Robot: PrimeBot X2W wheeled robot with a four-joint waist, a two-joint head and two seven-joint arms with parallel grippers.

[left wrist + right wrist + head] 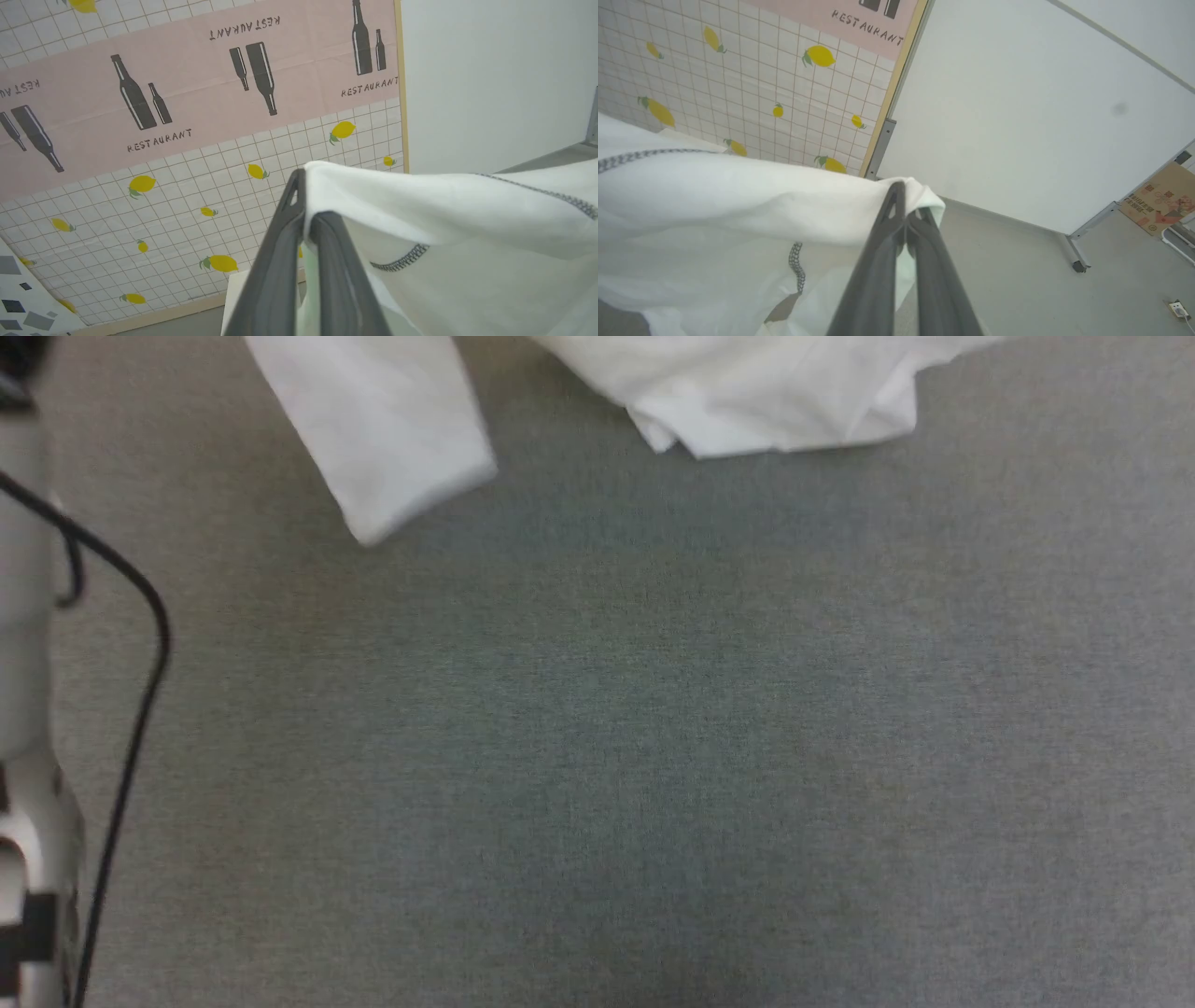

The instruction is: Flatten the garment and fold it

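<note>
The garment (766, 392), a white T-shirt, hangs in from the top edge of the head view, with one sleeve (383, 429) dangling at the upper left above the grey surface. My left gripper (306, 196) is shut on a top edge of the garment (467, 224), which drapes away to the right with grey zigzag stitching on its seams. My right gripper (906, 205) is shut on another edge, and the garment (714, 210) spreads to its left. The cloth is lifted and stretched between the two grippers.
A grey fabric surface (597, 756) lies below. A pale forearm (23, 616) with a black cable (140, 663) stands at the left edge. Beyond are a lemon-tiled wall with a pink banner (187, 93), a white partition (1017, 116) and a cardboard box (1162, 196).
</note>
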